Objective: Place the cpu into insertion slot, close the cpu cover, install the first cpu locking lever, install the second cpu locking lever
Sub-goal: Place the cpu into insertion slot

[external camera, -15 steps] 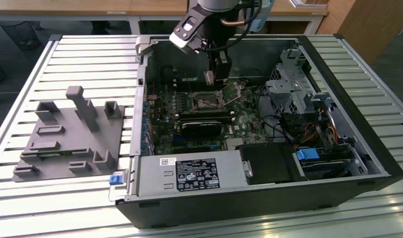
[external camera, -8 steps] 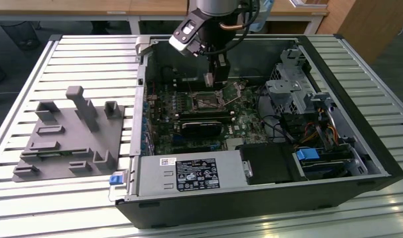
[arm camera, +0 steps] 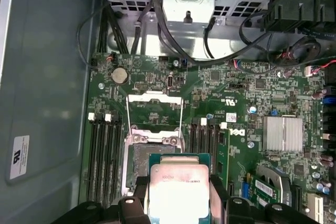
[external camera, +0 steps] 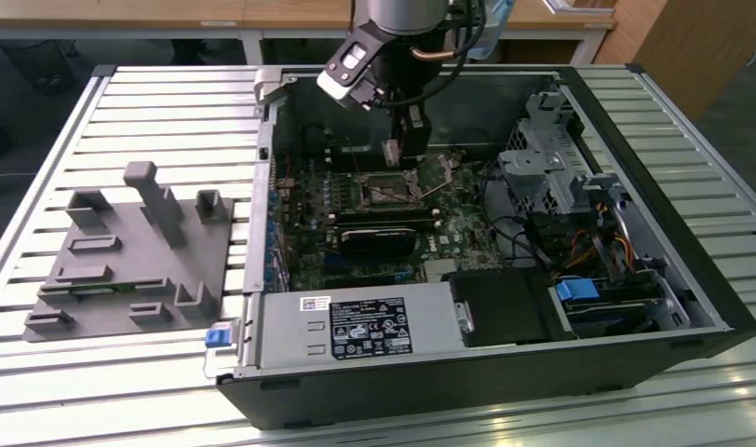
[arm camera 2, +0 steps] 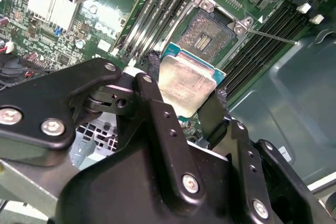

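Note:
The cpu, a flat square chip with a silvery-tan top on a green base, sits between my gripper's black fingers, which are shut on its two edges. It hangs a little above the motherboard, just short of the insertion slot, whose dark centre lies bare. In the first wrist view the cpu overlaps one corner of the insertion slot, and the cpu cover is swung back flat beyond it. In the exterior view the gripper hovers over the insertion slot inside the open case.
Long black memory slots flank the socket on both sides. A thin locking lever sticks out beside it. A black block lies near the socket. The case walls, a drive cage and a grey fixture surround the area.

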`<state>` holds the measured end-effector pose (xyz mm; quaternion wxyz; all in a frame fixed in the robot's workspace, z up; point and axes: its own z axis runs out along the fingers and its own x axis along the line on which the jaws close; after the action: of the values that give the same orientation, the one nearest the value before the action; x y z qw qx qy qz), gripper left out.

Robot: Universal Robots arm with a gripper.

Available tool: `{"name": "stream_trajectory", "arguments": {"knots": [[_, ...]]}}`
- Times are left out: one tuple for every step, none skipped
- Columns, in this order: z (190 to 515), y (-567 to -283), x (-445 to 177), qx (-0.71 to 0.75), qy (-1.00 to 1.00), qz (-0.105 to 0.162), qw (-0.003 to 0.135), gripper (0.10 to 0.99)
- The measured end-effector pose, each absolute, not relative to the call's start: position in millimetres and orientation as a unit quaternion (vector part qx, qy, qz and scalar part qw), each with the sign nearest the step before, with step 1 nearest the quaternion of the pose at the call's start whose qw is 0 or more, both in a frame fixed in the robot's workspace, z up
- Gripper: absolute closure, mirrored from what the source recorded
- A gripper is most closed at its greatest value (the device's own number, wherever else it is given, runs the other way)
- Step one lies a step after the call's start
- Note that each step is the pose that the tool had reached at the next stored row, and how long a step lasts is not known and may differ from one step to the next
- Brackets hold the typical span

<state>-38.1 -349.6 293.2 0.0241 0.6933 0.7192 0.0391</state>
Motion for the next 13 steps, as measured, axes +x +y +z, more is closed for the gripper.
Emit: {"name": "stream_trajectory", "arguments": {"knots": [[292.5,-349.6,-38.1,0.693,0.719,0.039,0.024,0.545],[291.9,-349.6,-38.1,0.693,0.719,0.039,0.024,0.545],[291.5,-349.6,-38.1,0.693,0.719,0.039,0.024,0.545],[291.0,-349.6,-38.1,0.693,0.719,0.039,0.024,0.545],[290.6,-349.6,-38.1,0.693,0.719,0.039,0.024,0.545],[290.2,-349.6,-38.2,0.693,0.719,0.039,0.024,0.545],[289.8,-349.6,-38.1,0.693,0.719,0.039,0.024,0.545],[289.4,-349.6,-38.2,0.693,0.719,0.039,0.024,0.545],[288.8,-349.6,-38.1,0.693,0.719,0.039,0.024,0.545],[288.3,-349.6,-38.1,0.693,0.719,0.039,0.024,0.545],[287.7,-349.6,-38.1,0.693,0.719,0.039,0.024,0.545],[287.2,-349.6,-38.1,0.693,0.719,0.039,0.024,0.545],[286.5,-349.6,-38.2,0.693,0.719,0.039,0.024,0.545]]}}
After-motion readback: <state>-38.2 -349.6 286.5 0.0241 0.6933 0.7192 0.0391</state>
